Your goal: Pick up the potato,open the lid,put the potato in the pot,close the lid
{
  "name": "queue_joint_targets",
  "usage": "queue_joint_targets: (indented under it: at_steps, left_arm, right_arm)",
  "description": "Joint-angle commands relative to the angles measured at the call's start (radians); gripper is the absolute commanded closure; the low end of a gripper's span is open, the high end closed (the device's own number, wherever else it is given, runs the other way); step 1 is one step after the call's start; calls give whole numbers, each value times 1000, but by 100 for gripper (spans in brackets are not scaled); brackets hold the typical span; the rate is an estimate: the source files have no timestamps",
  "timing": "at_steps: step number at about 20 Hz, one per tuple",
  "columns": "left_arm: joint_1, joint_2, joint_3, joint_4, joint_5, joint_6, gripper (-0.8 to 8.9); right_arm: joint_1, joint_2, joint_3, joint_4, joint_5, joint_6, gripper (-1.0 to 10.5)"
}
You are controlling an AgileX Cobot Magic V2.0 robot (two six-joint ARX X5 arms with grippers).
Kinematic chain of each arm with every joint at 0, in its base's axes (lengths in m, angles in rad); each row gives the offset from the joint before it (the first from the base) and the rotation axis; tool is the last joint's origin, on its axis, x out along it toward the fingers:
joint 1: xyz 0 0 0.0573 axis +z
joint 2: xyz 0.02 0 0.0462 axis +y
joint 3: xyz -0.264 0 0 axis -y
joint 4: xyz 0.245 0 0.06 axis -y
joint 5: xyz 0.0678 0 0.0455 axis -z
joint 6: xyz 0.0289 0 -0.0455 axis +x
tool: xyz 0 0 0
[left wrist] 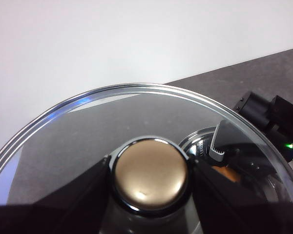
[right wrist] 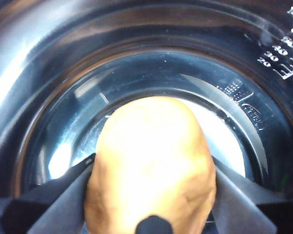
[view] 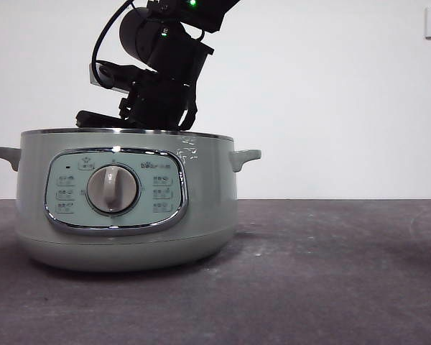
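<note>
Front view shows the pot (view: pixel 129 208) as the biggest thing on the dark table (view: pixel 330 273), sage-green, standing left of centre with its chrome-framed control panel (view: pixel 116 190) and round dial (view: pixel 113 189) facing the camera and a small handle (view: pixel 244 157) jutting from each side. Its top is uncovered, and a black arm (view: pixel 165 65) comes down from the upper edge so that its lower end dips behind the chrome rim into the pot's mouth. The right wrist view matches this arm: it looks straight into the dark, glossy inner bowl (right wrist: pixel 146 73), with white measuring marks (right wrist: pixel 283 63) on the wall, so the right gripper (right wrist: pixel 151 170) hangs inside the pot. Its jaws are closed against the two sides of the potato (right wrist: pixel 151 165), an orange-brown oval that fills the middle of that view and sits above the shiny floor of the bowl; whether it touches the floor cannot be told. In the left wrist view the lid (left wrist: pixel 88 126), clear glass with a chrome rim, is held clear of the pot, with the left gripper (left wrist: pixel 150 178) pinching the round knob (left wrist: pixel 150 175) from both sides. Through the glass, the pot's rim and a patch of orange show faintly beside the other arm.
</note>
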Motion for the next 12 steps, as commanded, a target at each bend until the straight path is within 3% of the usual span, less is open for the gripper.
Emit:
queue_joint_targets:
  at_steps: [1,12]
  left_arm:
    - [-2,-3,11,40,-5,10,822]
    - [-2,2,11,41,-4,11,822]
  right_arm:
    - [3,17,3,3,11,4,524]
    - [2,-69,7,-26,55,71,411]
